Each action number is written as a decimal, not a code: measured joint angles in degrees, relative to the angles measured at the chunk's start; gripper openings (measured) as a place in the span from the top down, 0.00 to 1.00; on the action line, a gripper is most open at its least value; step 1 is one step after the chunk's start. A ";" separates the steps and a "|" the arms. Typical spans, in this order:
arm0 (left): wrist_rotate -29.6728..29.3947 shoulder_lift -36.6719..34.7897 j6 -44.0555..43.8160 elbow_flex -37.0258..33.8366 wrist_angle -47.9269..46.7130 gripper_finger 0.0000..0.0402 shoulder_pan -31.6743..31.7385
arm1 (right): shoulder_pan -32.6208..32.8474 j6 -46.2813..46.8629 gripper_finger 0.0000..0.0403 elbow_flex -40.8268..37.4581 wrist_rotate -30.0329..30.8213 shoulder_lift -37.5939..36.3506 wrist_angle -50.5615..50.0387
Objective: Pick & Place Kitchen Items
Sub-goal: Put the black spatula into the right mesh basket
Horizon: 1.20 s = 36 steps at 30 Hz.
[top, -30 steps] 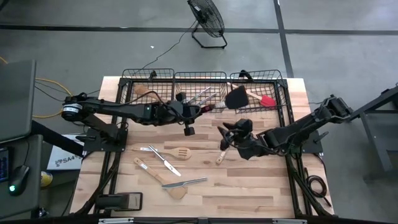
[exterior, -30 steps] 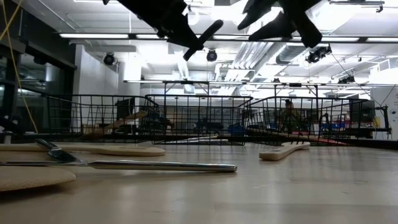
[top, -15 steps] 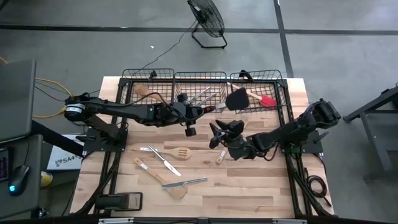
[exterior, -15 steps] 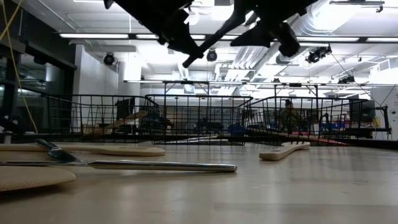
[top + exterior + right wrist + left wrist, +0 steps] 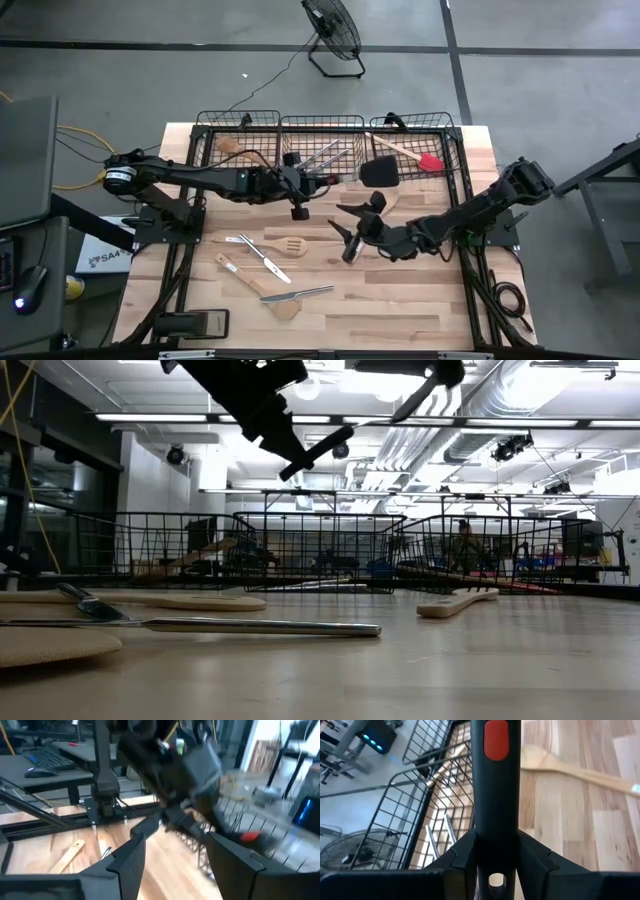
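Note:
My left gripper (image 5: 316, 183) is shut on a black turner with a red patch on its handle (image 5: 496, 740). The turner's head (image 5: 379, 172) hangs over the near left corner of the right wire basket (image 5: 452, 150). My right gripper (image 5: 347, 227) stands open above the table's middle, just near of the turner, with nothing between its fingers (image 5: 175, 855). On the table lie a wooden spatula (image 5: 292, 245), two metal knives (image 5: 262, 256) (image 5: 303, 293) and wooden spoons (image 5: 238, 270). A red-headed spatula (image 5: 428, 161) lies in the right basket. My left gripper pinches the turner's black handle (image 5: 496, 822) between its two fingers, near the free end with the hanging hole (image 5: 490, 880). The fingers come from the table's left, slanting a little down, and lie along the handle. The turner sticks out beyond them, lifted clear.
Three black wire baskets stand in a row along the far edge: the left one (image 5: 205, 150) holds a wooden spoon, the middle one (image 5: 322, 153) metal utensils. Another wooden spatula (image 5: 455, 600) lies on the table below my right gripper. Bare wood shows along the near right.
My right gripper has gone toward the table's left, closer to the turner, and has rolled about its own axis. My left gripper has tipped a little, and the turner's head now sits slightly nearer and flatter over the right basket.

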 joint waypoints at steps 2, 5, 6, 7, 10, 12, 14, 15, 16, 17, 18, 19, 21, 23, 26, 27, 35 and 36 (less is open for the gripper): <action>0.15 0.00 0.22 1.49 -3.53 0.76 0.00 | 0.38 -4.02 0.50 0.00 0.91 -1.41 0.78; 0.58 0.03 2.24 4.32 -7.59 0.76 0.00 | 0.21 -10.53 0.50 0.01 0.58 -3.43 0.72; 0.61 0.42 2.92 5.35 -8.88 0.76 0.00 | -0.05 -12.50 0.50 0.20 0.17 -3.91 0.38; 0.65 0.77 3.43 6.50 -10.36 0.76 0.00 | -0.37 -14.28 0.50 0.68 -0.33 -4.38 -0.66; 0.81 1.45 5.78 9.17 -15.76 0.76 0.00 | -1.43 -17.89 0.50 3.67 -0.52 -4.62 -6.96; 0.81 2.85 7.11 11.12 -16.04 0.76 -0.07 | -2.02 -19.91 0.50 6.25 -0.72 -4.61 -12.43; 0.71 3.84 7.60 12.38 -19.89 0.76 -0.04 | -2.97 -20.47 0.50 8.84 -1.29 -4.53 -18.00; 0.71 4.61 7.69 13.05 -20.16 0.76 -0.05 | -3.57 -20.37 0.50 9.66 -1.84 -4.43 -20.13; 0.69 5.31 7.63 13.63 -19.43 0.76 -0.05 | -3.98 -20.33 0.50 10.26 -2.30 -4.35 -22.11; 0.78 5.86 7.46 14.09 -19.85 0.76 -0.06 | -4.20 -20.41 0.50 10.67 -2.97 -4.26 -23.56; 0.66 6.31 7.69 14.42 -20.91 0.76 -0.06 | -4.63 -20.45 0.50 10.94 -4.31 -4.26 -24.41; 0.50 6.72 7.65 14.91 -21.09 0.76 -0.07 | -5.01 -20.55 0.50 11.04 -5.58 -4.26 -25.06; 0.74 7.17 7.51 15.23 -20.57 0.76 -0.07 | -5.75 -20.97 0.50 11.04 -7.64 -4.26 -26.82; 0.82 7.64 7.74 15.54 -21.27 0.76 -0.08 | -6.57 -20.98 0.50 11.03 -9.43 -4.26 -29.89; 1.31 8.02 7.75 15.60 -21.09 0.76 -0.07 | -8.07 -20.65 0.50 10.97 -10.92 -4.26 -33.10; 1.31 7.93 7.72 15.59 -21.17 0.76 -0.07 | -8.68 -20.43 0.50 10.97 -11.12 -4.26 -33.98; 2.47 7.92 7.69 15.59 -19.61 0.76 -0.07 | -13.85 -20.78 0.50 10.97 -17.57 -2.79 -37.54; 2.48 7.93 7.69 15.59 -19.49 0.76 -0.07 | -14.42 -21.10 0.50 10.97 -17.65 -2.26 -37.68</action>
